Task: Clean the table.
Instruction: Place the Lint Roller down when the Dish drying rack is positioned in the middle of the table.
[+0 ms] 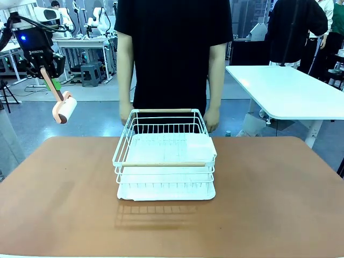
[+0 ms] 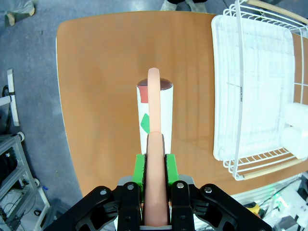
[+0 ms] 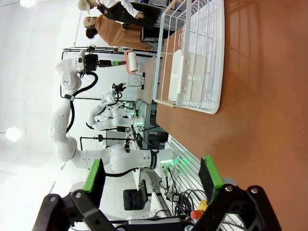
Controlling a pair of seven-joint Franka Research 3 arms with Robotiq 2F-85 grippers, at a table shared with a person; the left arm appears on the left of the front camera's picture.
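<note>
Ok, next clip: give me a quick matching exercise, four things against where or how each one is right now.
Things:
1. left claw
2. right claw
3. lint roller
4. wire rack

States:
A. standing mid-table, in front of the person
B. open, holding nothing
C. raised above the table's left end
D. shut on a peach handle

Pairs: 1-D, 2-B, 3-C, 4-A
</note>
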